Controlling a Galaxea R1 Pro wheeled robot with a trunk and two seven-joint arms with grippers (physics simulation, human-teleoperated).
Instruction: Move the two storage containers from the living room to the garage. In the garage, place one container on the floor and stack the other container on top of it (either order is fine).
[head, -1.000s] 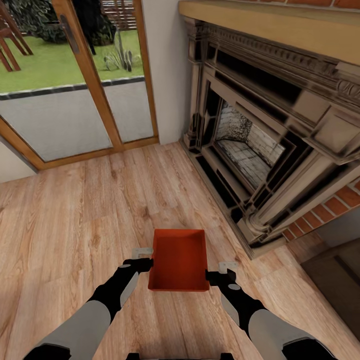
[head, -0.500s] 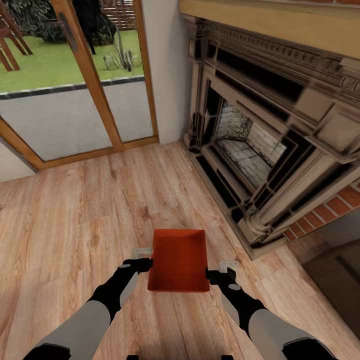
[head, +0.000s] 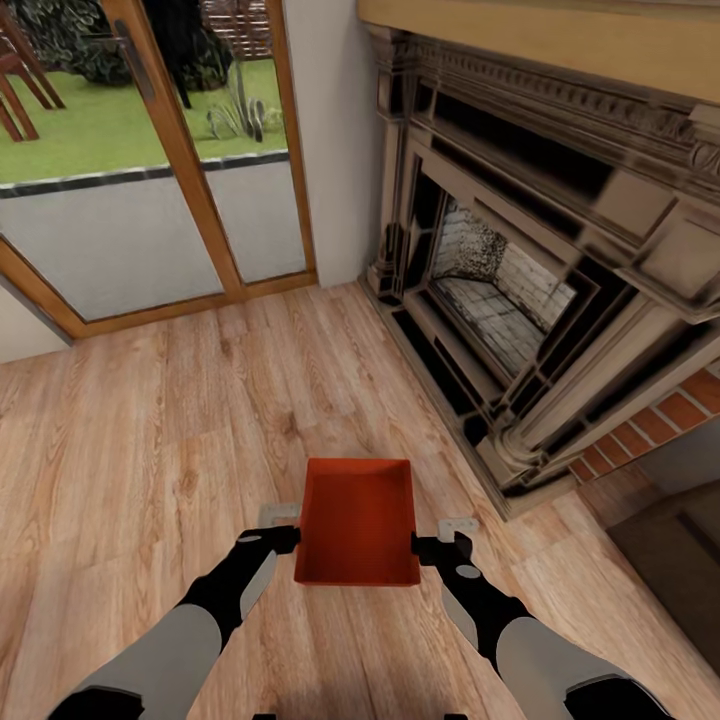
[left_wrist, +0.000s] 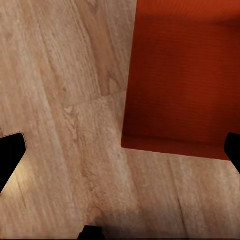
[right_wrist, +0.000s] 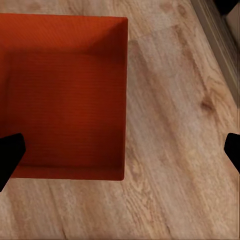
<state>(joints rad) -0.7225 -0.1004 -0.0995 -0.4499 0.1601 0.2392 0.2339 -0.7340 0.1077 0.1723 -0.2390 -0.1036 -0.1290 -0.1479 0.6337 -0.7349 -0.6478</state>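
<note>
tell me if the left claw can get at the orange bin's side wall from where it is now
Probably yes: the left claw sits right beside the orange bin with its jaws spread, and only bare wood floor lies between them.

1. Floor (head: 150, 450): light wood planks with visible grain and knots, covering the lower and middle frame.
2. Glass doors (head: 150, 240): warm wood frame, upper left of the frame; dark handle on the middle stile.
3. Outdoors through the glass: grey paving, dark edging strip, green lawn (head: 100, 130), shrubs.
4. Wall (head: 335, 140): plain white strip, top centre, between doors and fireplace.
5. Fireplace (head: 520, 290): right side; greyish-beige carved surround with black panels, pale brick firebox, light mantel shelf above, red brick at lower right.
</note>
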